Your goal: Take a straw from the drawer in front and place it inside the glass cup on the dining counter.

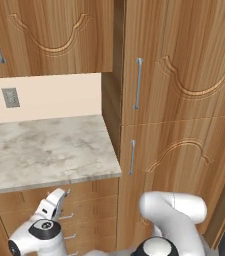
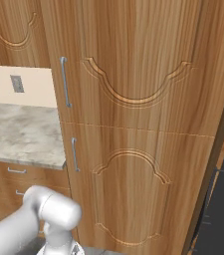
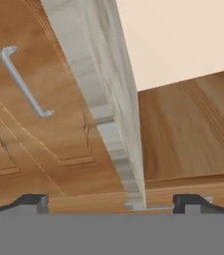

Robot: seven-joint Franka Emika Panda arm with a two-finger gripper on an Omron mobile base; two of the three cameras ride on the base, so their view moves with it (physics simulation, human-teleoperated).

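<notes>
A rendered kitchen, seen from behind a white robot arm. By the look of it the task has barely started: no drawer stands open, and neither a straw nor a glass cup is anywhere to be seen, so opening the drawer, lifting out the straw, carrying it to the dining counter and dropping it in the cup all appear to lie ahead.

In the left base view a grey-beige marbled stone worktop [image 1: 44,147] fills the middle left of the frame, with a cream wall and a grey wall socket [image 1: 10,98] above it. Beneath the worktop's front edge, at lower left, are shut brown wood drawer fronts with slim silver bar handles [image 1: 91,192]. Which of them holds the straw I cannot tell; all are shut, so their contents are hidden.

The robot's two-finger gripper [image 1: 58,197] sits at lower left of that view, just below the worktop's edge and close to the drawer fronts. In the hand view its two dark fingertips [image 3: 31,203] rise at the bottom of the frame, well apart, so the claw is released and grasps nothing. Between them a slim silver bar [image 3: 146,208] shows at the bottom centre, likely a drawer handle.

A tall brown wood cabinet with carved curved panels and vertical silver handles [image 2: 133,124] fills the right of both base views; its doors are shut.
</notes>
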